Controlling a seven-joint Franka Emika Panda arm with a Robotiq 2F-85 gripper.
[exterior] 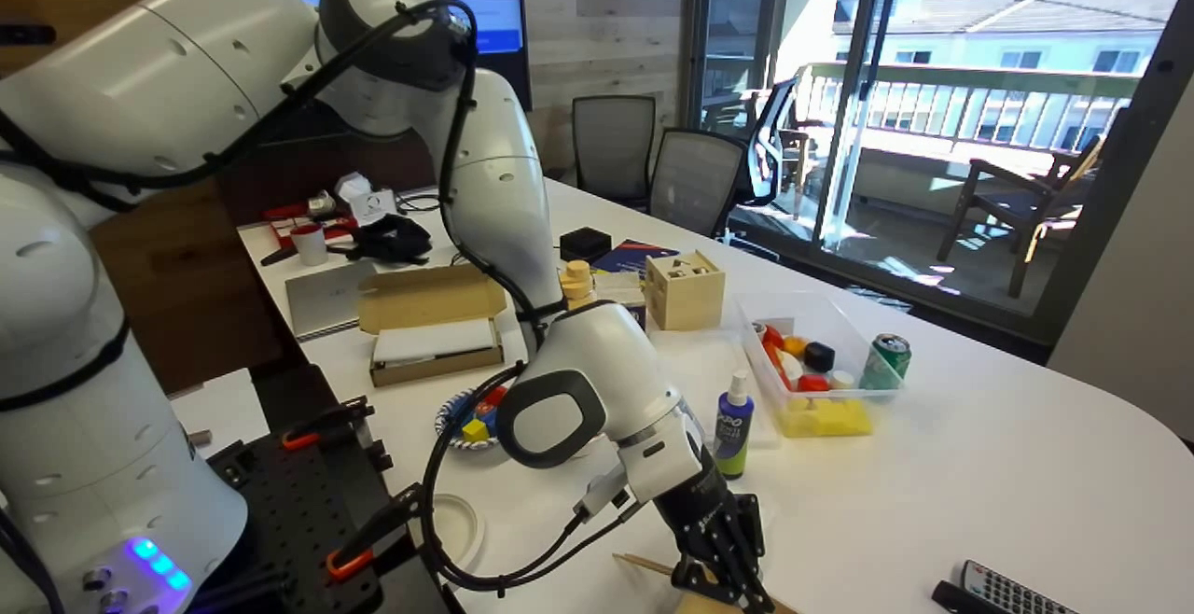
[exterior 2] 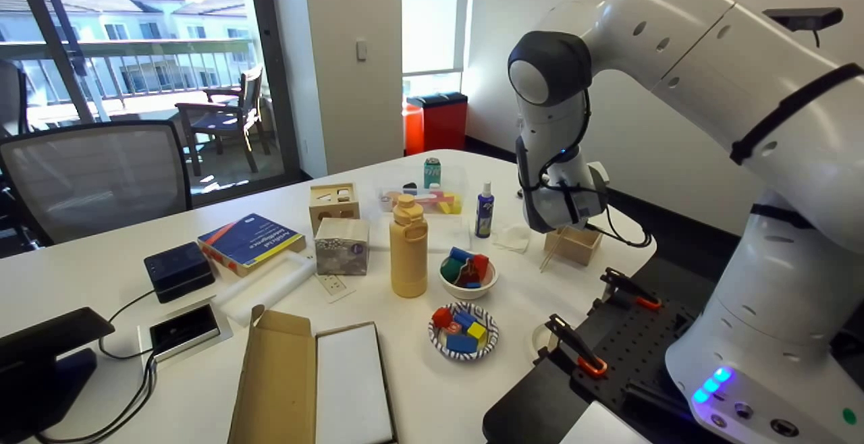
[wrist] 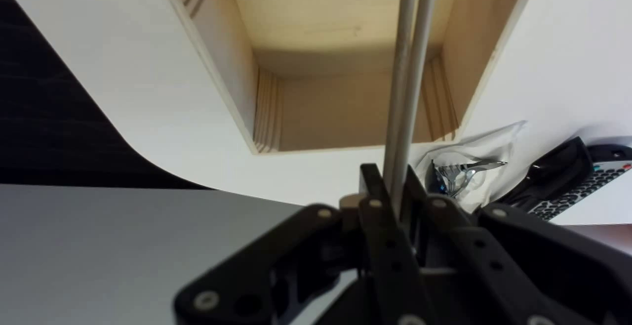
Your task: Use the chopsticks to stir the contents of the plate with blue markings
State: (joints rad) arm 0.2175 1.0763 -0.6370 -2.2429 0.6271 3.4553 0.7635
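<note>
Pale wooden chopsticks [wrist: 415, 68], gripped in nearly closed jaws, extend over an open wooden box [wrist: 335, 107]; left of it in both exterior views, a blue-patterned plate [exterior 2: 437, 341] holds coloured blocks [exterior 2: 462, 343].

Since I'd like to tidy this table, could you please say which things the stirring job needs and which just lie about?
For the job:
hand
chopsticks
blue-marked plate
its blocks
open wooden box

Lying about:
spray bottle
remote control
yellow bottle
green can
book
</note>
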